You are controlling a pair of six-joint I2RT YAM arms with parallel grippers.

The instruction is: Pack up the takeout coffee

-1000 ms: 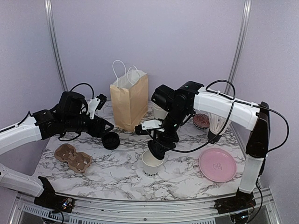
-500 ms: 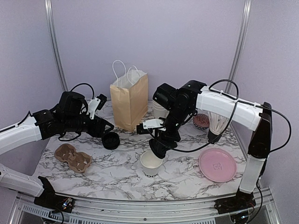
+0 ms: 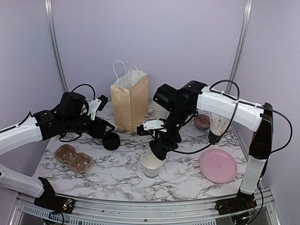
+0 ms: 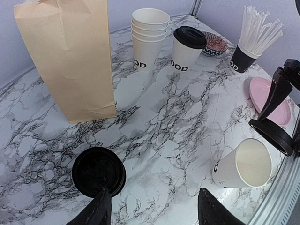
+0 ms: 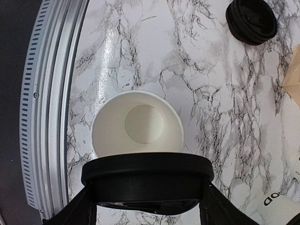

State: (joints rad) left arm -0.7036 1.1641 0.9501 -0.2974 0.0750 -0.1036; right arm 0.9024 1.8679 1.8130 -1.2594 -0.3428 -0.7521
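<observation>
The takeout coffee (image 4: 187, 49), a white cup with a black lid, stands at the back next to a stack of lidless cups (image 4: 150, 37); the right arm hides it in the top view. My right gripper (image 3: 157, 147) is shut on a loose black lid (image 5: 146, 180) and holds it just above and beside an open empty cup (image 5: 137, 124) near the front edge. That cup (image 3: 151, 164) stands upright. My left gripper (image 4: 154, 211) is open and holds nothing. It hovers high above a stack of black lids (image 4: 98, 171).
A brown paper bag (image 3: 130, 101) stands open at the back centre. A cardboard cup carrier (image 3: 72, 157) lies front left. A pink plate (image 3: 218, 165) sits front right, with a patterned bowl (image 3: 202, 122) and a dark cup of straws (image 3: 216, 124) behind it.
My right gripper has lifted slightly with the lid over the open cup. The left arm has not moved.
</observation>
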